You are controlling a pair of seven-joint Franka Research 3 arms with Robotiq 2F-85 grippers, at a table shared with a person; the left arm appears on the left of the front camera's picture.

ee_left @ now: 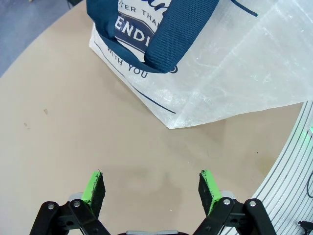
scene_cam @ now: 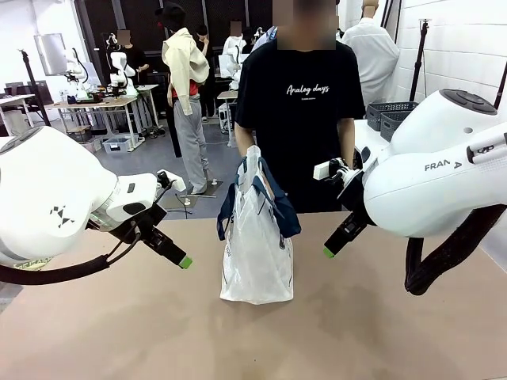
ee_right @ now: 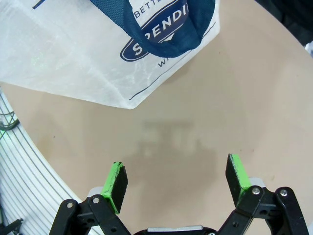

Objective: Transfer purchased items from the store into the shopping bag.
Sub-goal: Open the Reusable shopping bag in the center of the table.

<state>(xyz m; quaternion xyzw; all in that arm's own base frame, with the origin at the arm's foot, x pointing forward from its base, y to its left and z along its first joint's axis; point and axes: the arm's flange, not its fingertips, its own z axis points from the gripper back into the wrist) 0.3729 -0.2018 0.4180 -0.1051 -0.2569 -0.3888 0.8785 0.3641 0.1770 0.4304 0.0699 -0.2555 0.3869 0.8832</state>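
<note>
White, half see-through plastic makes up the shopping bag [scene_cam: 257,253], which stands upright on the brown table [scene_cam: 380,332] at its middle, right in front of a person [scene_cam: 299,103] in a black T-shirt. Its navy strap handles [scene_cam: 281,207] hang down over its upper half. The top is drawn up to a narrow peak against the person's torso; whether a hand holds that peak I cannot tell.

The left arm [scene_cam: 47,198] comes in from the robot's left with the wrist bent down and inward. The left gripper [scene_cam: 178,255] slants toward the tabletop and the bag, hovering above the surface and clear of the bag's side. In the left wrist view its green pads [ee_left: 93,188] stand wide apart with bare table between them, and the bag's lower corner lies ahead, not touched.

The right arm [scene_cam: 436,174] mirrors this from the other side. The right gripper [scene_cam: 331,247] points down and inward, apart from the bag, its claw spread wide and empty. In the right wrist view the bag's corner and navy oval logo [ee_right: 142,46] lie beyond the fingertips
</note>
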